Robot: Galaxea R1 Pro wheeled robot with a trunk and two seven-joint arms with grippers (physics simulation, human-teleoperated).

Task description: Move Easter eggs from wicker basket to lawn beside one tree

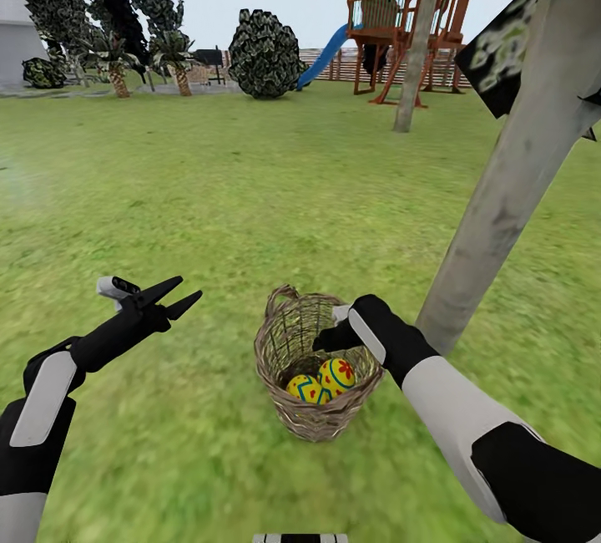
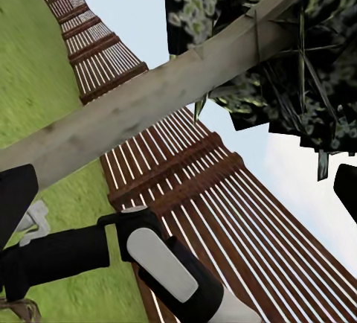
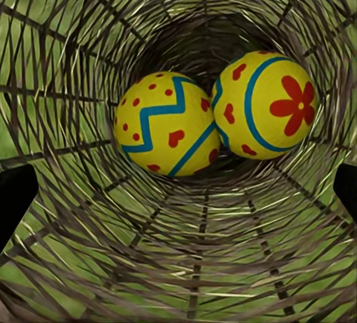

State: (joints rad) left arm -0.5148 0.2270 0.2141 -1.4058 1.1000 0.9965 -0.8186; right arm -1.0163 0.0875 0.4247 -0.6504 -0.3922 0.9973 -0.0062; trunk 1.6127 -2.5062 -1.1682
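While two yellow blue-banded eggs [image 3: 165, 124] sit in the brown woven-twig basket [image 1: 288, 334], right gripper [image 1: 332, 332] dips in at twelve o'clock, seemingly spread; left gripper [image 1: 177, 294] hangs released; next, clamp one egg.

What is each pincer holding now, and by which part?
Nothing. The left pincer is open over the lawn; the right pincer is open inside the basket, above two eggs.

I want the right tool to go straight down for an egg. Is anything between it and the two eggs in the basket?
Nothing visible. The right tool is at the wicker basket mouth, and the right wrist view looks straight down the woven walls to the zigzag egg and the flower egg, side by side at the bottom.
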